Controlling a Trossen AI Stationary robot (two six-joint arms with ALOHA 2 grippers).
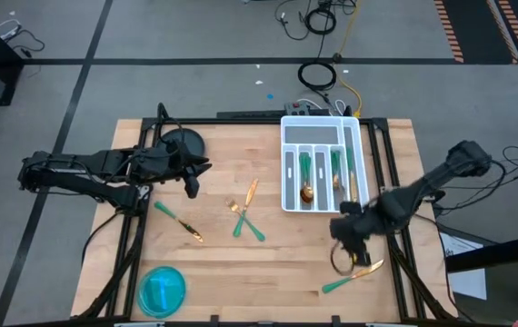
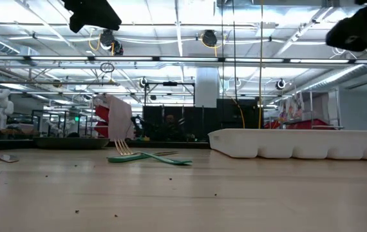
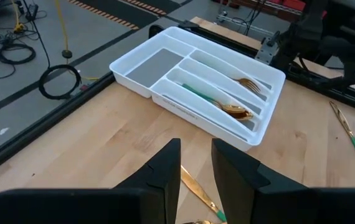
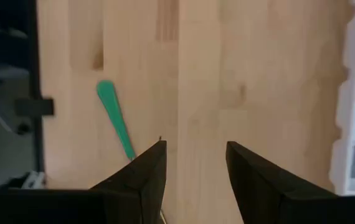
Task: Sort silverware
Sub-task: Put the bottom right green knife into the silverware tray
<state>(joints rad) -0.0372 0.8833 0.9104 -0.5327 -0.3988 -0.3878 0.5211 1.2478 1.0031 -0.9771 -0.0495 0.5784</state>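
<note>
Near edge, 7 o'clock: round blue bowl [image 1: 162, 291], apart from everything.

5 o'clock: green-handled, gold-headed utensil [image 1: 352, 275] loose on wooden table [image 1: 241, 263]; right gripper [image 1: 346, 229] above it, jaws parted, empty.

Centre: crossed green-handled fork and knife [image 1: 251, 191]; 9 o'clock: another green-handled piece [image 1: 178, 221], unsorted.

Left gripper [image 1: 192, 186] at 10 o'clock, jaws narrowly parted, empty.

Far, 1 o'clock: white compartmented plastic tray [image 1: 320, 162], few green-handled pieces already slotted.

Judgement: partly sorted; four remain out.
</note>
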